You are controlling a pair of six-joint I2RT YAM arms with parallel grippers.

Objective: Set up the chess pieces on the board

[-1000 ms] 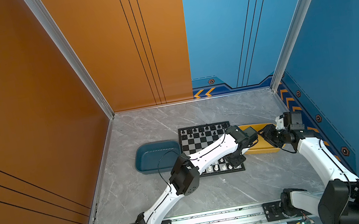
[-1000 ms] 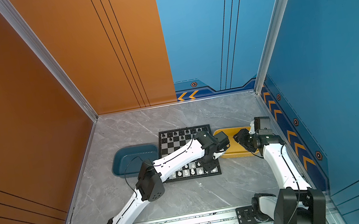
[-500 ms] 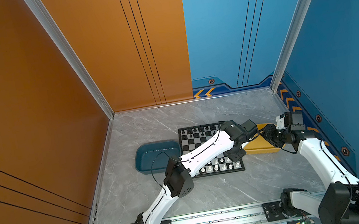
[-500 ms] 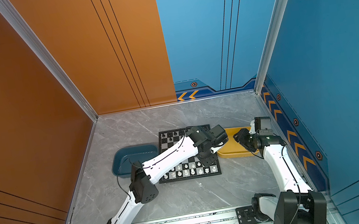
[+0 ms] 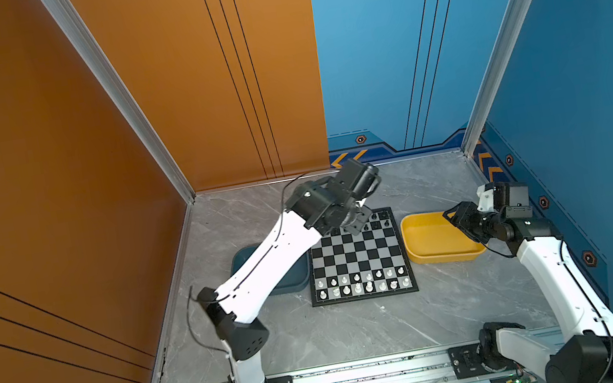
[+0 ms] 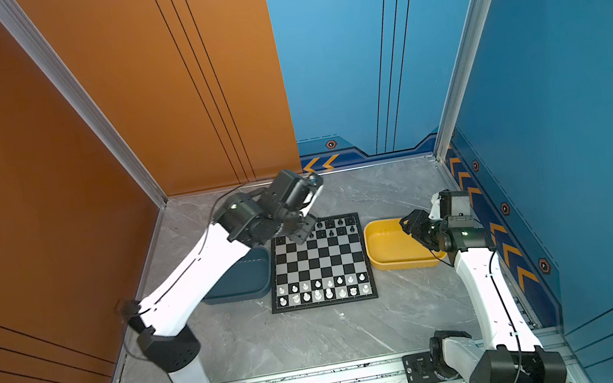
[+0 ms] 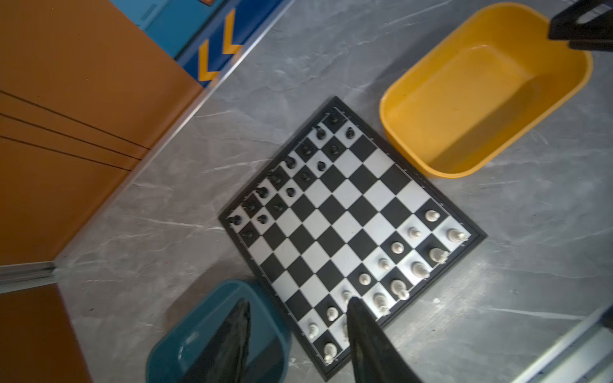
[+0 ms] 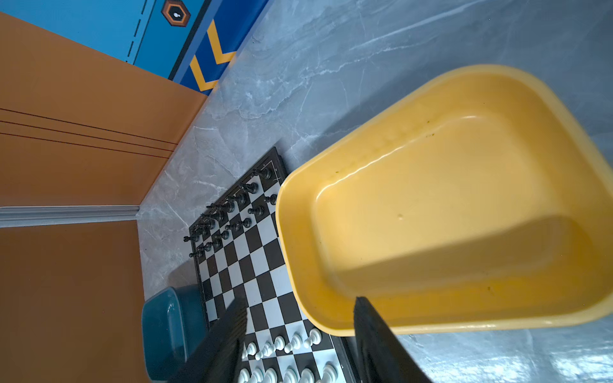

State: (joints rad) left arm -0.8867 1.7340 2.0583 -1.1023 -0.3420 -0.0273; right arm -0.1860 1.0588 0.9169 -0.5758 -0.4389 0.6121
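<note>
The board [image 5: 357,252] [image 6: 320,258] lies flat mid-table. White chess pieces [image 5: 358,283] [image 7: 419,270] fill its two near rows. Black chess pieces [image 5: 380,220] [image 7: 305,149] [image 8: 232,212] stand on its two far rows, partly hidden by my left arm in both top views. High over the board's middle hangs my left gripper [image 5: 359,228] [image 7: 298,301], open with nothing between its fingers. My right gripper [image 5: 453,216] [image 8: 302,300] hovers at the yellow tray's right rim, open too and holding nothing.
The yellow tray [image 5: 431,241] [image 8: 447,199] sits right of the board and looks empty. A dark teal tray [image 5: 290,281] [image 7: 185,331] sits left of the board, mostly under my left arm. Walls close in the back and both sides.
My left arm has lifted and swung from the board's right edge by the yellow tray to above its middle, and its jaws have widened. The right arm has hardly moved.
</note>
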